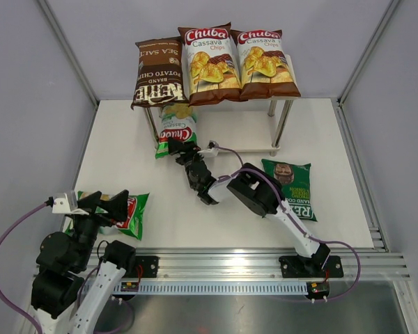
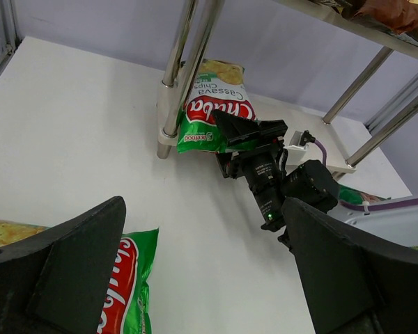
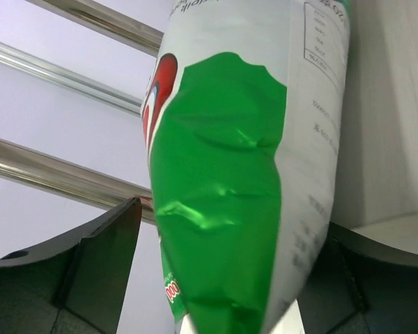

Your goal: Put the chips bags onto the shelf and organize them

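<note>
The shelf stands at the far side of the white table, and its top board is full. On it lie the dark brown Kettle Sea Salt bag on the left, a white-brown Chuba Cassava bag in the middle and a second Chuba Cassava bag on the right, side by side with their edges touching or overlapping. On the lower tier at the left end, a light green Chuba bag is partly tucked under the top board beside the front left leg. Its near end sticks out past the shelf toward the arms. The right gripper is at that near end with its jaws spread to either side of the bag. In the right wrist view a strip of background shows between one finger and the green foil, so it is not clamping the bag. The dark green REAL bag lies flat on the table to the right of the right arm, in front of the shelf's right end. The other light green Chuba bag lies on the table near the left front corner. The left gripper hangs over it with its jaws wide apart and nothing between them.
</note>
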Controlling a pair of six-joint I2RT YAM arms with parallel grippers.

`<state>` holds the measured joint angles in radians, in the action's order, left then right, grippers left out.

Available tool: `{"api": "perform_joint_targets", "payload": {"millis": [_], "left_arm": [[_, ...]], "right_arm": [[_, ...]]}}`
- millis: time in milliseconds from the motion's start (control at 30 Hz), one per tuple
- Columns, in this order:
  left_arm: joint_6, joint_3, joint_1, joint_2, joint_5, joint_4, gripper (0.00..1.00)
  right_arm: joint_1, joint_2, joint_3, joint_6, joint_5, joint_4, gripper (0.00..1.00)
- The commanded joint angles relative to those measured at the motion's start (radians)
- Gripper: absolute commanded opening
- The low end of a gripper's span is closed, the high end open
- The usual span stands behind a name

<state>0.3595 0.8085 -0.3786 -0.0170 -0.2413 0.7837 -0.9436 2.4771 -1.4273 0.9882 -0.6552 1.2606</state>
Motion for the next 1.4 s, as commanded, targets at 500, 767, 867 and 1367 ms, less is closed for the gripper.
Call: {"api": "perform_joint_targets", "payload": {"millis": [500,767,867,1367], "left_arm": [[0.024,0.008,-0.003,-0.004,-0.075,-0.026,0.99],[0.024,0.004,-0.003,-0.001,-0.078,-0.026,0.99],[0.024,0.004,-0.005,-0.001,-0.079,-0.026,0.99],[0.029,0.003,-0.005,-0.001,-0.090,-0.024,0.99]], "right_arm": [[-0.009,-0.280,0.241,0.199,-0.027,-0.276,0.95],[-0.009,-0.285,0.232,0.191,-0.043,-0.271,0.67],[-0.009,-0.265,0.200,0.198,-0.044,-0.293,0.56],[0.022,-0.253,0.149,0.222,0.009,-0.365,0.65]]}}
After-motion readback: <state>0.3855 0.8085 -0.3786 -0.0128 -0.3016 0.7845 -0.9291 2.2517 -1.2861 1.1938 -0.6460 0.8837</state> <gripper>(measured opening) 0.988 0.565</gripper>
